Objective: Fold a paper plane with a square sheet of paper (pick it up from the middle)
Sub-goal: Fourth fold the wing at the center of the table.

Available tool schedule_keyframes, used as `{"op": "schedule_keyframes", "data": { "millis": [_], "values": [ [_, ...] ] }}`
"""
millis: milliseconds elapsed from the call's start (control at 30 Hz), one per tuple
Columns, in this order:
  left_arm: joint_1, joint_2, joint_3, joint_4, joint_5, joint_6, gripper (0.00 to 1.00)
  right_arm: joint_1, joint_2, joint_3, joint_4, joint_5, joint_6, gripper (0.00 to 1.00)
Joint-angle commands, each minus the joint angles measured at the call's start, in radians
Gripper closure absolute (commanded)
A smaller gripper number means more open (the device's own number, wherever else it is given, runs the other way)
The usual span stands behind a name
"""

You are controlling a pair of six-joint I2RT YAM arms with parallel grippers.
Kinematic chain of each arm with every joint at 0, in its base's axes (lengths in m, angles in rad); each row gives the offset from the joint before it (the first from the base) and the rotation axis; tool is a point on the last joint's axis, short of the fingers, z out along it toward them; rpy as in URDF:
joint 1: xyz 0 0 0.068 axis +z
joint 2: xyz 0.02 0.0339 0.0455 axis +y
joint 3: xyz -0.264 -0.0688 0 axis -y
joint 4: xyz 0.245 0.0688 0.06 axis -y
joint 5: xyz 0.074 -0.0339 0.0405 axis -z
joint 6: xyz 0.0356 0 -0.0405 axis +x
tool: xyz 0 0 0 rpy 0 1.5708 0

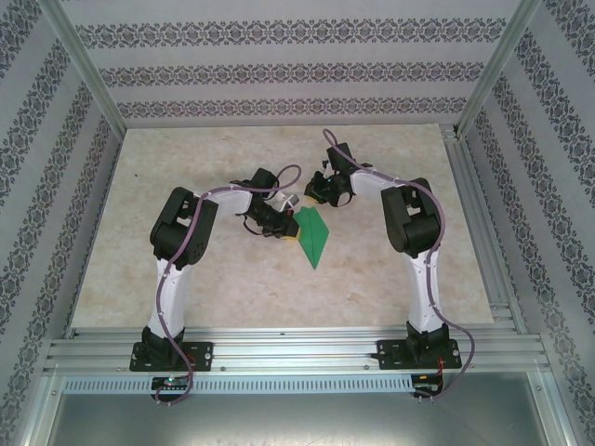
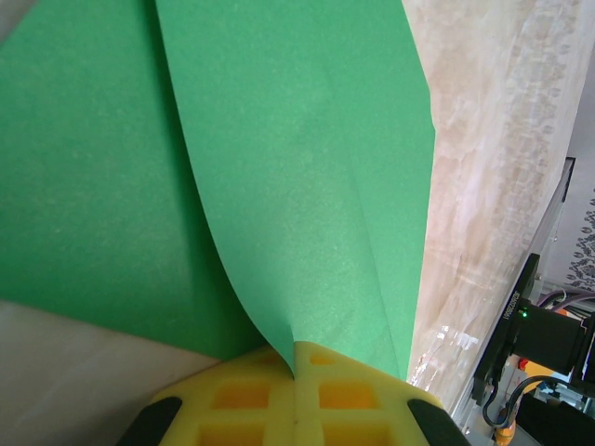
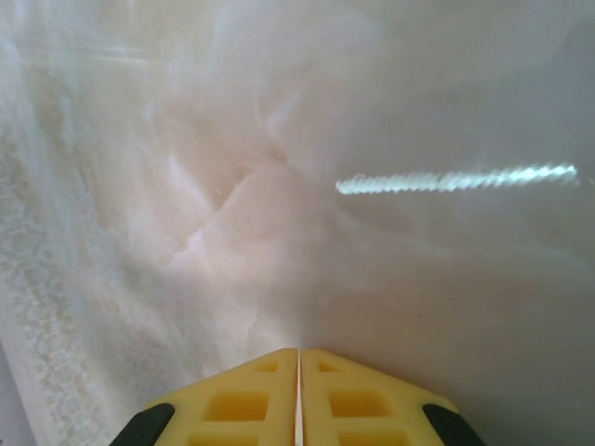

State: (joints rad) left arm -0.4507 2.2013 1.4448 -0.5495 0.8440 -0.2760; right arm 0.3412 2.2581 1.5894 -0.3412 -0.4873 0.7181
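Paper plane [image 1: 314, 238]: bright green, slim dart, layered creases, tip toward arm bases. Sits at centre of worktop [image 1: 177, 177], between arms. Count: one plane, two claws. Left claw [image 2: 295, 367] clamped tight on plane's wide end. Right claw [image 3: 298, 367] closed, pads together, empty, over bare worktop.

Table: pale beige marbled top [image 1: 186, 269], glossy, streaks of reflected light on it.
One item on it: green paper plane [image 1: 314, 238], folded to a slim dart with layered creases, near the centre, narrow tip toward the near edge. Aluminium rails [image 1: 297, 348] border that edge.
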Motion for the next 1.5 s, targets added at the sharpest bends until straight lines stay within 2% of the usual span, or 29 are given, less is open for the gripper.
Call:
{"op": "schedule_keyframes", "data": {
  "millis": [0, 200, 367, 767, 1000, 1167, 1367, 1467],
  "values": [
    [0.016, 0.051, -0.010, -0.052, -0.085, 0.028, 0.99, -0.015, -0.084, -0.022, 0.006, 0.039, -0.041, 0.90],
    [0.017, 0.049, -0.008, -0.049, -0.081, 0.025, 0.99, 0.010, -0.288, -0.280, 0.124, -0.039, -0.015, 0.91],
    [0.016, 0.051, -0.006, -0.045, -0.079, 0.023, 0.99, 0.065, -0.373, -0.455, 0.238, -0.068, 0.052, 0.91],
    [0.019, 0.043, -0.005, -0.046, -0.080, 0.023, 0.99, 0.128, -0.370, -0.652, 0.365, -0.062, 0.126, 0.92],
    [0.022, 0.037, -0.010, -0.046, -0.083, 0.022, 0.99, 0.140, -0.345, -0.678, 0.308, -0.029, 0.101, 0.92],
    [0.028, 0.007, -0.012, -0.037, -0.085, -0.004, 0.94, 0.152, -0.338, -0.694, 0.277, 0.009, 0.078, 0.92],
    [0.048, -0.090, -0.020, 0.005, -0.107, -0.089, 0.73, 0.156, -0.332, -0.691, 0.278, 0.031, 0.079, 0.92],
    [0.057, -0.136, -0.030, 0.025, -0.137, -0.133, 0.72, 0.157, -0.328, -0.684, 0.276, 0.036, 0.080, 0.92]
  ]
}}
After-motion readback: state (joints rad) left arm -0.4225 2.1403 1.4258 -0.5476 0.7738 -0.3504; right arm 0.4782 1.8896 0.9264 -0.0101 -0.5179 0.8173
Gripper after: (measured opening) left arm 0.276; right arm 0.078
